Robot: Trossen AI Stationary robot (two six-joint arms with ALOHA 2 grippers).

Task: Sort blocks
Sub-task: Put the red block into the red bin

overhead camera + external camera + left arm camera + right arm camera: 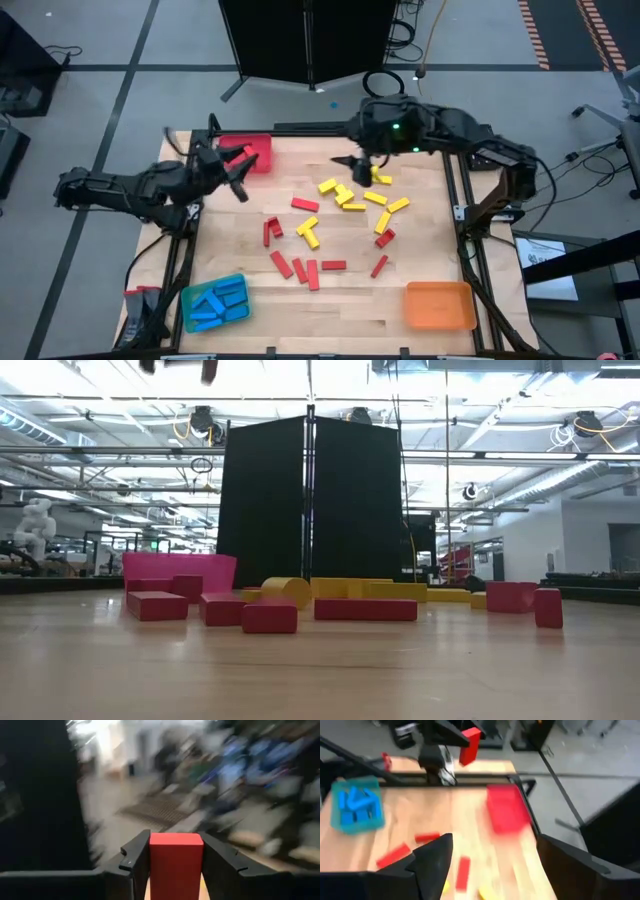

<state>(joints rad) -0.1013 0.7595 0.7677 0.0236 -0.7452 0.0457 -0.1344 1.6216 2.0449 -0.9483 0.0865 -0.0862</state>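
Left gripper (175,857) raised near the tabletop's (420,265) far-left corner, jaws clamped on a red block (176,862); from the right wrist view that block (470,745) hangs tilted in the air, just short of the red tray (250,152). Right gripper (362,168) over the far-middle of the tabletop above the yellow blocks (362,200); jaws spread, nothing between them.

Step in hand, as I judge it: carry the red block over the red tray and let go. Centre it over the tray's opening first, lower, then release, so a tilted block does not catch the rim and bounce out.

Loose red blocks (300,265) lie mid-tabletop toward the near edge. Blue tray (214,303), already holding blue blocks, sits at the near-left corner; orange tray (438,305) at the near-right corner, nothing seen in it.

Room: the red tray sits hard against the far edge, so little margin beyond it. The two arms are well apart; bare wood along the left edge gives a free return path.
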